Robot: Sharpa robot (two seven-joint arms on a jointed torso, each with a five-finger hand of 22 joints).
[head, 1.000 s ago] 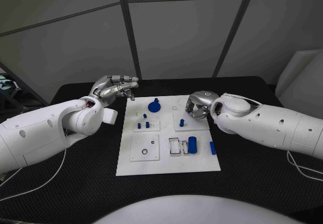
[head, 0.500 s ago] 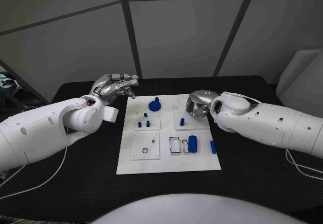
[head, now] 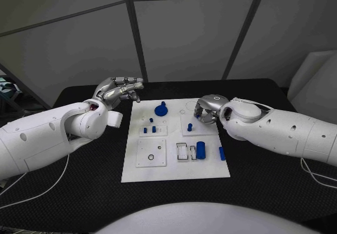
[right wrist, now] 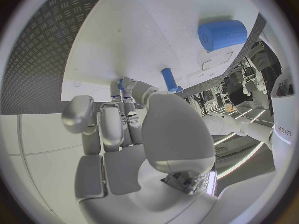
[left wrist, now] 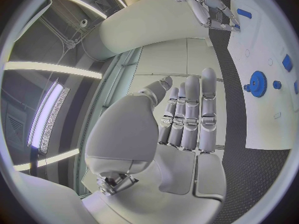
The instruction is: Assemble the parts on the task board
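At the board's two o'clock edge the right hand [head: 205, 110] pinches a small blue part [right wrist: 121, 83]; the left hand [head: 121, 89], at eleven o'clock, hangs open and empty. On the task board [head: 176, 170] the blue gear [head: 161, 109] and cylinder [head: 201, 150] look light, stiff and slick: best taken by their sides.

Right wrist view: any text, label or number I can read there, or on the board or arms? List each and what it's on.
"eduer", or close to it: small dark letters on a white panel at the rim of the right wrist view; blurred, so the reading is uncertain.
Task board: no print to read in the head view.
Arms, left hand and right hand: no legible marks.
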